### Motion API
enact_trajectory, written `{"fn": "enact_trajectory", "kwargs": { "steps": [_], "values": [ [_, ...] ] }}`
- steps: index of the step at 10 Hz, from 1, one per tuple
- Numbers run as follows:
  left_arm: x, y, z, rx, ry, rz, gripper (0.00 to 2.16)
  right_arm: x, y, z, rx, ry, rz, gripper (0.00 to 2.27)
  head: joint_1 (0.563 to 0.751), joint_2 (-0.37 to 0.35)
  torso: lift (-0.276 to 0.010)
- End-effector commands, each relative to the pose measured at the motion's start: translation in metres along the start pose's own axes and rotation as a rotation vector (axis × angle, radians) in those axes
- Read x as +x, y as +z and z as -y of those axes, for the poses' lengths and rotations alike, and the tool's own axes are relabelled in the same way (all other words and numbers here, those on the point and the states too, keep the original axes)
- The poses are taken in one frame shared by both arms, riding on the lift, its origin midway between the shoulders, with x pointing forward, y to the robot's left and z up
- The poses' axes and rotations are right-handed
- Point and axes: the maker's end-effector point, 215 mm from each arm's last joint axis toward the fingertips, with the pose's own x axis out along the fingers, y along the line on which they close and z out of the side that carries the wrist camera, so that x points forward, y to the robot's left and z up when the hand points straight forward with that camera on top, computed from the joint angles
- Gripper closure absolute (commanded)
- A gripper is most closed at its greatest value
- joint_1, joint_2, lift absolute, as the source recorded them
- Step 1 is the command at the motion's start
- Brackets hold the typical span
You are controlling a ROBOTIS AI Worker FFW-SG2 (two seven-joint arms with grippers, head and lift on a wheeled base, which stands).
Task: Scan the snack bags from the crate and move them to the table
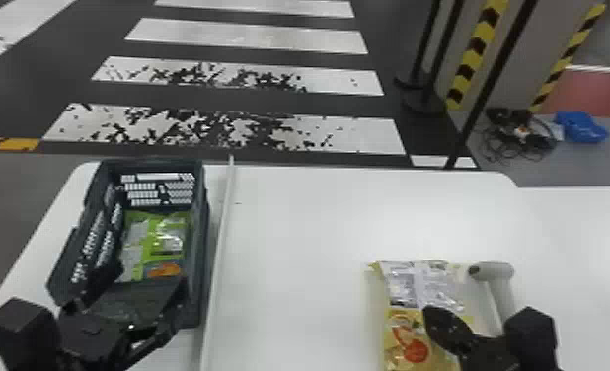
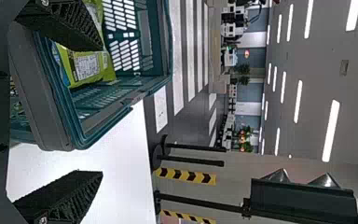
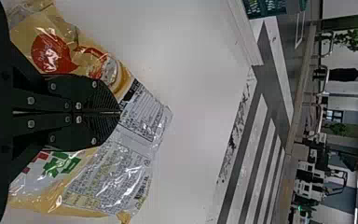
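Note:
In the head view my left gripper (image 1: 141, 288) is over the near end of the dark crate (image 1: 199, 237), its fingers apart. A green snack bag (image 1: 151, 241) lies inside the crate. In the left wrist view nothing is between the fingers of the left gripper (image 2: 81, 109); one overlaps the green bag (image 2: 86, 65). My right gripper (image 1: 430, 320) is over a yellow and silver snack bag (image 1: 407, 296) on the table. The right wrist view has the right gripper (image 3: 120, 112) with fingertips together in front of that bag (image 3: 121, 158). A pale handheld scanner (image 1: 499, 281) is right of it.
A thin raised strip (image 1: 220, 232) runs along the white table (image 1: 309, 217) just right of the crate. Black posts (image 1: 425, 93), a striped pillar and cables on the floor (image 1: 516, 135) are beyond the table at the right.

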Motion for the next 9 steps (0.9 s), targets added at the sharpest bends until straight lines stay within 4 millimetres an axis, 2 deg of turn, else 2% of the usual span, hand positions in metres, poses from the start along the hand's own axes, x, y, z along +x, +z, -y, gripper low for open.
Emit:
{"fn": "enact_trajectory", "kwargs": {
  "steps": [1, 2, 3, 4, 5, 6, 7, 8, 9],
  "values": [
    [0.001, 0.001, 0.000, 0.000, 0.001, 0.002, 0.05, -0.014, 0.026, 0.008, 0.035, -0.009, 0.035, 2.24, 0.695, -0.092, -0.095],
    [0.001, 0.003, 0.001, -0.001, 0.000, 0.006, 0.05, -0.023, 0.042, 0.019, 0.049, -0.028, 0.063, 2.24, 0.695, -0.097, -0.095],
    [0.001, 0.006, 0.000, 0.001, 0.000, 0.011, 0.05, -0.028, 0.034, 0.035, 0.093, -0.057, 0.024, 2.24, 0.695, -0.104, -0.095],
    [0.001, 0.008, 0.001, 0.001, -0.001, 0.016, 0.05, -0.032, 0.025, 0.053, 0.159, -0.091, -0.008, 2.04, 0.695, -0.123, -0.095],
    [0.001, 0.008, 0.000, 0.003, 0.000, 0.015, 0.05, -0.039, 0.029, 0.067, 0.203, -0.117, 0.015, 1.76, 0.695, -0.139, -0.095],
    [0.001, 0.008, 0.001, 0.003, -0.002, 0.017, 0.05, -0.045, 0.030, 0.079, 0.240, -0.147, 0.030, 1.20, 0.695, -0.165, -0.095],
    [0.001, 0.009, 0.001, 0.005, -0.002, 0.019, 0.05, -0.051, 0.032, 0.092, 0.259, -0.174, 0.049, 0.26, 0.695, -0.186, -0.095],
    [0.001, 0.012, 0.001, 0.010, -0.006, 0.020, 0.05, -0.057, 0.032, 0.103, 0.270, -0.202, 0.056, 0.01, 0.695, -0.205, -0.095],
    [0.000, 0.014, 0.000, 0.017, -0.009, 0.023, 0.05, -0.061, 0.029, 0.110, 0.278, -0.218, 0.050, 0.02, 0.695, -0.225, -0.095]
  ]
}}
